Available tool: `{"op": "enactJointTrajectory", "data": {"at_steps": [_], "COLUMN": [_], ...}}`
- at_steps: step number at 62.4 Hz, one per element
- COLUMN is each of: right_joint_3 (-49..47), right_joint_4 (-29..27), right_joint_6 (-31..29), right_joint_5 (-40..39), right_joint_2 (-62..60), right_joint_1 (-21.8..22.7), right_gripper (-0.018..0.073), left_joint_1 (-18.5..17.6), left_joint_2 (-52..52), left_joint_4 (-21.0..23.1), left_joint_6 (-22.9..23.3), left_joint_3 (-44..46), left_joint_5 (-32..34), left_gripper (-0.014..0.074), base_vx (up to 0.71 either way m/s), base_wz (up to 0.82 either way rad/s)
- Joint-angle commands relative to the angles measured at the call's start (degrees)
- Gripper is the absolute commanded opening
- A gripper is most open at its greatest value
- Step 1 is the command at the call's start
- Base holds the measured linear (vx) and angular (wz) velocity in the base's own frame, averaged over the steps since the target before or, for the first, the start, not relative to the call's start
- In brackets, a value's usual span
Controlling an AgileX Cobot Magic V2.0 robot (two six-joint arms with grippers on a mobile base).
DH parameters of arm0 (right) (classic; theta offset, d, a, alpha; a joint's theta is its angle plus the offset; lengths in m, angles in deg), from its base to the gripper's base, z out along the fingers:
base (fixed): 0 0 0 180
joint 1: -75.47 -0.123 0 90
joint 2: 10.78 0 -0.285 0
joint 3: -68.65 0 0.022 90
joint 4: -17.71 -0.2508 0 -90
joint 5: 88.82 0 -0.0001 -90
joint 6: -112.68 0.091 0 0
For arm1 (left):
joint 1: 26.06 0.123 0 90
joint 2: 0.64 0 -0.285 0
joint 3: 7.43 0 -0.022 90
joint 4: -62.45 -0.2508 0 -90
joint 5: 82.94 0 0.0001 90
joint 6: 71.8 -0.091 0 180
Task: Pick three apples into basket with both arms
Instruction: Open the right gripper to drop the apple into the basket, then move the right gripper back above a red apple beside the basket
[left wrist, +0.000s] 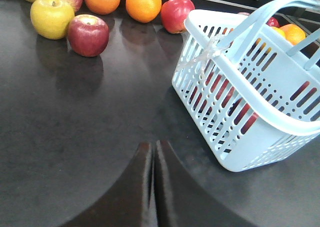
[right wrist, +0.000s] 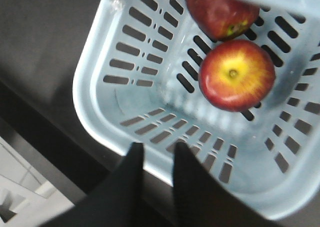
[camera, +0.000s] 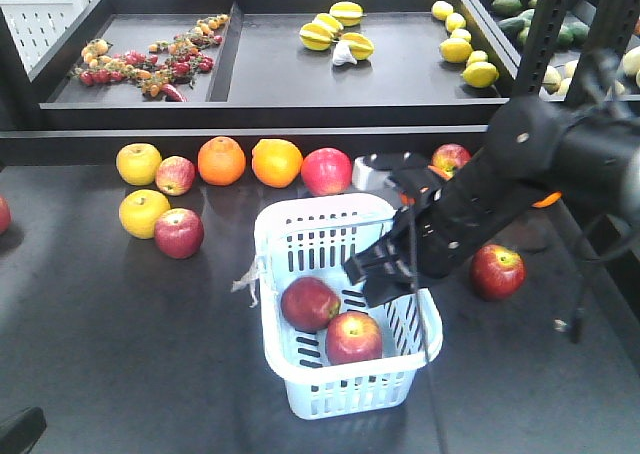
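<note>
Front view: a pale blue-white slotted plastic basket [camera: 330,304] sits on a dark grey tabletop [camera: 120,354]. Two dark red apples with yellowish patches lie inside it, one [camera: 309,303] toward the left, the other [camera: 353,337] just beside it, nearer the camera. The black right arm reaches in from the right, and its wedge-fingered gripper [camera: 385,269] hangs over the basket's right rim, empty, its fingers a little apart. A third red apple [camera: 497,271] rests on the table to the right of the basket, partly behind the arm. Behind the basket stands a row of fruit: a plain yellow apple [camera: 138,163], two oranges [camera: 221,160], and more red apples.

Left wrist view: the left gripper's [left wrist: 153,187] two black fingers are pressed together, holding nothing, low over bare tabletop. The basket stands to the right with its flat handle [left wrist: 260,17] raised.

Right wrist view: the right gripper's [right wrist: 157,172] fingers show a narrow gap and grasp nothing, poised above the basket's near rim. Both apples lie on the basket floor, touching or nearly so.
</note>
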Motion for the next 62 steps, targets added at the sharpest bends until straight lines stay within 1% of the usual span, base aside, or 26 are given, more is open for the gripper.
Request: {"op": "enactJointTrajectory", "data": {"at_steps": [1,8,11,15,20,23,30,35,43,47,50,54,58,62], "right_joint_3": [-1.7,-1.7,-1.6,-1.6,-1.6,-1.6,-1.6,-1.6,-1.6,-1.6,-1.6,-1.6,-1.6,-1.6], "right_joint_4": [1.4,7.1,11.1,18.0,23.3,24.5,24.1,22.4,19.1,17.0,15.5,13.9,12.8,11.7], "right_joint_6": [0.0,2.3,4.9,9.4,13.3,14.2,13.8,12.4,8.7,6.5,5.0,2.8,2.5,2.5], "right_joint_5": [0.8,1.6,1.7,1.7,1.6,1.6,1.4,0.1,-2.1,-3.4,-4.6,-5.8,-7.7,-9.1], "right_joint_2": [-5.5,-9.5,-11.1,-13.1,-14.6,-15.2,-15.6,-15.6,-15.6,-15.4,-15.0,-14.2,-12.6,-10.8], "right_joint_1": [0.3,0.3,0.4,0.8,3.3,5.9,13.0,17.9,23.2,24.8,25.8,26.6,27.2,27.7], "right_gripper": [-0.0013,-0.0008,-0.0008,-0.0008,-0.0008,-0.0008,-0.0008,-0.0008,0.0013,0.0052,0.0103,0.0197,0.0319,0.0468], "left_joint_1": [-0.1,-0.1,-0.1,-0.1,-0.1,-0.1,-0.1,-0.1,-0.1,-0.1,-0.1,-0.1,-0.1,-0.1], "left_joint_2": [-0.3,-0.3,-0.3,-0.3,-0.3,-0.3,-0.3,-0.3,-0.3,-0.3,-0.3,-0.3,-0.3,-0.3], "left_joint_4": [0.6,0.6,0.6,0.6,0.6,0.6,0.6,0.6,0.6,0.6,0.6,0.6,0.6,0.6], "left_joint_6": [0.4,0.4,0.4,0.4,0.4,0.4,0.4,0.4,0.4,0.4,0.4,0.4,0.4,0.4], "left_joint_3": [1.4,1.4,1.4,1.4,1.4,1.4,1.4,1.4,1.4,1.4,1.4,1.4,1.4,1.4], "left_joint_5": [-0.9,-0.9,-0.9,-0.9,-0.9,-0.9,-0.9,-0.9,-0.9,-0.9,-0.9,-0.9,-0.9,-0.9], "left_gripper": [-0.0008,-0.0008,-0.0008,-0.0008,-0.0008,-0.0008,-0.0008,-0.0008,-0.0008,-0.0008,-0.0008,-0.0008,-0.0008,-0.0008], "base_vx": [0.0,0.0,0.0,0.0,0.0,0.0,0.0,0.0,0.0,0.0,0.0,0.0,0.0,0.0], "base_wz": [0.0,0.0,0.0,0.0,0.0,0.0,0.0,0.0,0.0,0.0,0.0,0.0,0.0,0.0]}}
